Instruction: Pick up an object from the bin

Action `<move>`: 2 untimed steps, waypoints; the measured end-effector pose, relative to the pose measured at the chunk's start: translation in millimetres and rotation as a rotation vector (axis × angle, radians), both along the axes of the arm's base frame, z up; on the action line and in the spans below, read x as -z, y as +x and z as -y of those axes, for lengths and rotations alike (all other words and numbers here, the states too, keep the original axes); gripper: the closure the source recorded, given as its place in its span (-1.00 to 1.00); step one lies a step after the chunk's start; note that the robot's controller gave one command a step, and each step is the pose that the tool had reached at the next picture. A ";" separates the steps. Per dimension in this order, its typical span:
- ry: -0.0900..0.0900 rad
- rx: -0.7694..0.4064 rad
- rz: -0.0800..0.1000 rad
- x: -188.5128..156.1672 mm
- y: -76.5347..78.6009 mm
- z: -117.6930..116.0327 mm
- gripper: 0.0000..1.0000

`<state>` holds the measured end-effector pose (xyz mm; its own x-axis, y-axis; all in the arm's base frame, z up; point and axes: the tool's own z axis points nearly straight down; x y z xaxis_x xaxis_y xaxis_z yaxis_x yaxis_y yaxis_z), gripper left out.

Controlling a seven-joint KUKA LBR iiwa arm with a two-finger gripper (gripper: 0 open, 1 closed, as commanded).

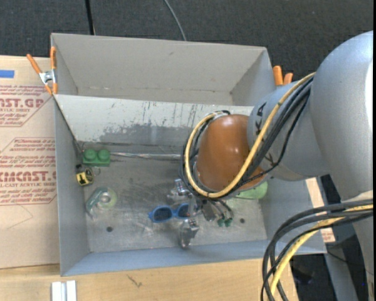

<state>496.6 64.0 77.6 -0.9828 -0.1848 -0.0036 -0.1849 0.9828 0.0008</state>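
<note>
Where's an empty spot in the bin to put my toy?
The bin floor is bare in the middle, between the green block, the clear ring and the gripper. It is crowded by the gripper, where a blue thing lies.

A grey bin (pixel 144 74) has scattered things on its floor: a green block (pixel 97 157) by the left wall (yellow-black piece (pixel 83 178) just beside it), a clear ring (pixel 100 200), and a blue piece (pixel 161 214) near the middle.
</note>
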 end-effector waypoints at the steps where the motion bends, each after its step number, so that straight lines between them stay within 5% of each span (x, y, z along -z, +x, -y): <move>1: 0.000 0.001 -0.002 -1.5 -0.2 0.6 1.00; 2: -0.004 -0.085 0.006 -130.6 6.6 79.3 1.00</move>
